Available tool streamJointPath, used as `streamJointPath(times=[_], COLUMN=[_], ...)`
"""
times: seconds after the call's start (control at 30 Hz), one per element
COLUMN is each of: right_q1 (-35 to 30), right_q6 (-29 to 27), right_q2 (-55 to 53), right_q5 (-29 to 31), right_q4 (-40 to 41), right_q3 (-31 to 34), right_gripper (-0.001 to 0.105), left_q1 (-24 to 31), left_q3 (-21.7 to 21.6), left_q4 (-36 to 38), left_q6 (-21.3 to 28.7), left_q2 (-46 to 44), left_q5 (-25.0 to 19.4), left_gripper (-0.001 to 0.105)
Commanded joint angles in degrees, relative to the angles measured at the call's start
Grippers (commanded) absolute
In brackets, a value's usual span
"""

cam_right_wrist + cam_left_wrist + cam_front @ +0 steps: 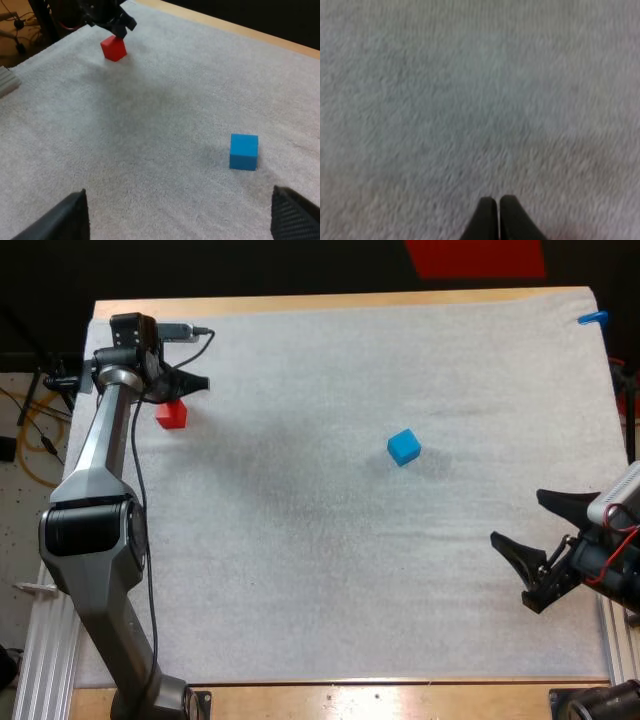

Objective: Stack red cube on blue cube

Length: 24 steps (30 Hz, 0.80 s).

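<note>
Step in hand, as judged: approach to the red cube, pick not yet made.

Far left: the left gripper (190, 386) is seen at the far left corner of the white mat (300, 570), just over and beside the red cube (172, 414). In the left wrist view its jaws are pressed together, tip against tip, with nothing between them and only mat beneath. From the right wrist view the same gripper (117, 22) is seen at the cube's far upper edge; whether it touches the cube cannot be told. The red cube (113, 48) rests flat on the mat, ungrasped.

Centre right: the blue cube (404, 446) sits alone on the mat, well apart from the red one, nothing on top of it.

Near right: the right gripper (520, 518) is held above the mat's right edge, jaws spread wide and empty, pointed toward the blue cube (244, 151) but well short of it.

Next move, as judged: the left jaws are to be opened, lowered astride the red cube and closed on two opposite faces. The cube is then to be lifted, carried right and set squarely on the blue cube.

Containers: both cubes lie bare on the mat over the wooden counter (400, 695), held in nothing.
</note>
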Motion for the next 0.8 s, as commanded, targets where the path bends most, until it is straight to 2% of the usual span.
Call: streamJointPath(times=[0.0, 0.3, 0.5, 0.63, 0.77], right_q1=[0.1, 0.1, 0.1, 0.1, 0.1], right_q6=[-0.4, -0.4, -0.4, -0.4, -0.4], right_q2=[0.0, 0.0, 0.0, 0.0, 0.0], right_q5=[0.0, 0.0, 0.0, 0.0, 0.0], right_q4=[-1.0, -2.6, -3.9, -4.8, -4.7], right_q3=[-0.5, -0.5, -0.5, -0.5, -0.5], right_gripper=[0.071, 0.071, 0.071, 0.071, 0.071], left_q1=[-0.2, -0.2, -0.2, 0.1, 1.5], left_q3=[0.0, 0.2, 1.4, 5.1, 6.1], left_q4=[2.7, 11.0, 14.5, 11.8, 7.4], left_q6=[1.4, 5.1, 5.1, 5.3, 6.7], left_q2=[-0.9, -3.4, -6.2, -10.3, -13.7], left_q5=[-2.7, -3.6, -3.5, -4.3, -5.5], left_gripper=[0.0, 0.0, 0.0, 0.0, 0.0])
